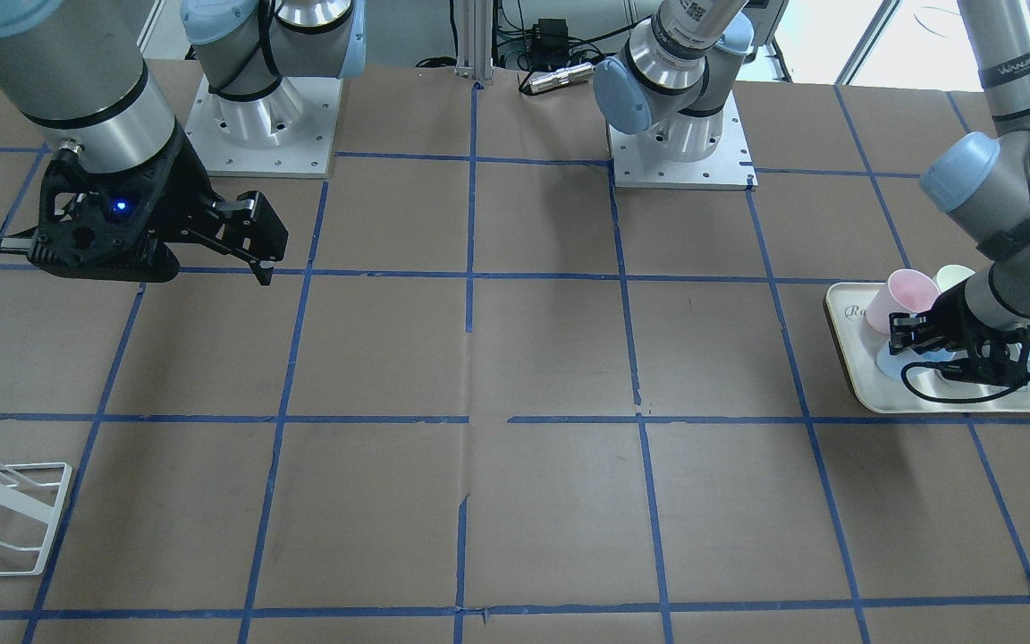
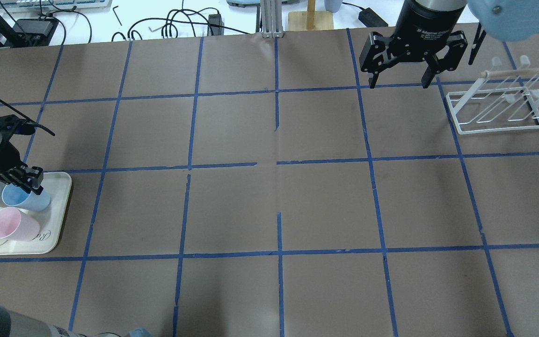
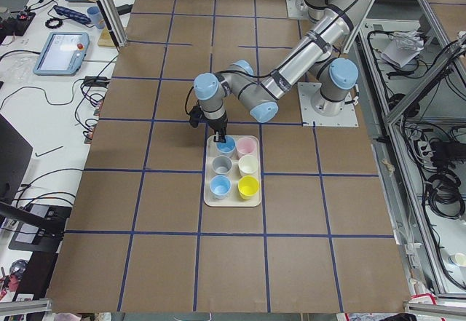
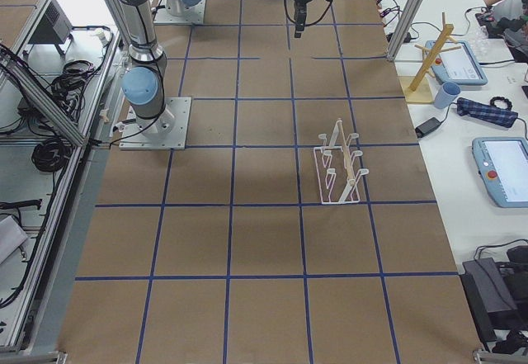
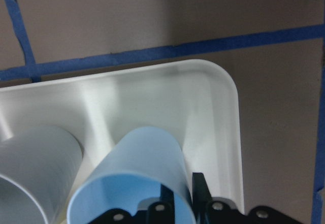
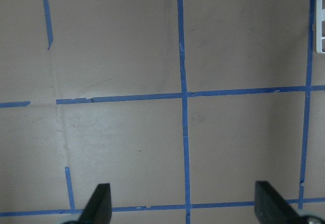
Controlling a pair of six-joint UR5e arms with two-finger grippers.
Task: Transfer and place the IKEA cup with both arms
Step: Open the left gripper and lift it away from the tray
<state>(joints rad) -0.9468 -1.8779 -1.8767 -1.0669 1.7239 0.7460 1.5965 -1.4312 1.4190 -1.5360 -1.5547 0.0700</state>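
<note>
Nearest to the left wrist camera is the IKEA cup [image 5: 132,178], a pale blue tumbler that stands upright in a corner of the white tray [image 5: 223,87], at the end of the worktop [image 2: 269,206] on the robot's left side. Just beside it is the grey cup [image 5: 35,168], and the pink cup [image 2: 10,224] is also close. The left hand [image 5: 184,196] is narrow: one finger goes inside the cup and the other is outside, and it is opening to let go of the thin wall at the rim. The right hand [image 2: 399,84] is wide open and holds nothing; it hangs above the worktop near the white rack [image 2: 496,110], well apart from the tray. The task is probably at the last release, with the cup already set down in the tray. The risk is mostly in this release. A pinch on one side of a smooth, tapering wall can let the cup swing or slip when it is lifted, and a tilted cup could knock the grey cup.
</note>
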